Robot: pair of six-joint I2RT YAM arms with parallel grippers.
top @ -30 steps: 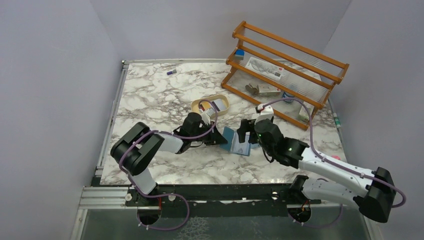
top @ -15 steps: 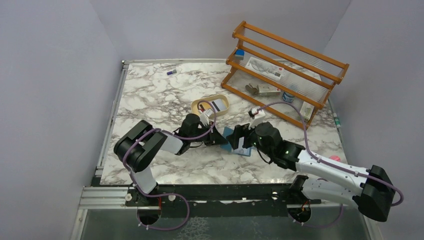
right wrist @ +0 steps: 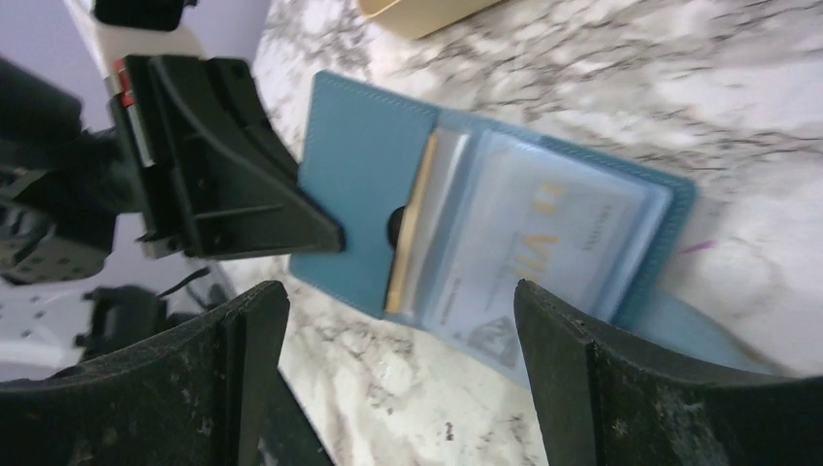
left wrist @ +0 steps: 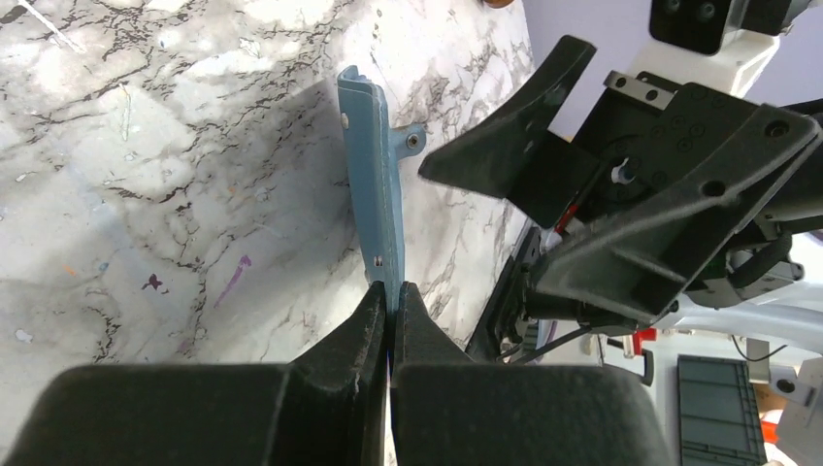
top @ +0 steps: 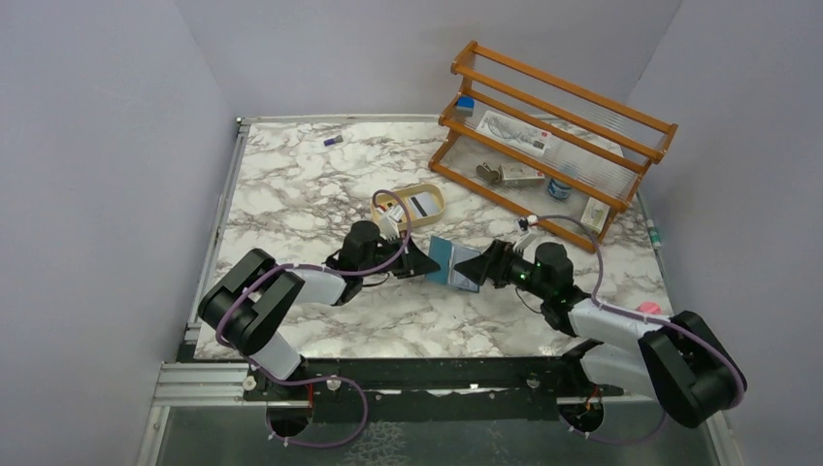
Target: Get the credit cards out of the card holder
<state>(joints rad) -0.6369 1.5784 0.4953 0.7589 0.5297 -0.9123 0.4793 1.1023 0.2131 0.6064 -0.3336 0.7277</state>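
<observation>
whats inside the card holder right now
The open card holder shows a yellow card edge in its slot and a pale printed card behind a clear window. Any cards stacked underneath are covered.

I am seeing the card holder [right wrist: 359, 184], credit cards [right wrist: 529, 228] sitting inside it, lying between my left gripper [left wrist: 390, 291] and right gripper [right wrist: 393, 291]; tray [top: 439, 197] sitting just behind, rack [top: 553, 109] standing behind-right

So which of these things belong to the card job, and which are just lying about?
Job in hand: card holder, pinched by left gripper; credit cards in its sleeves; right gripper, open, facing it; tan tray holding one card.
Lying about: wooden rack and its oddments; small purple item far back.
</observation>
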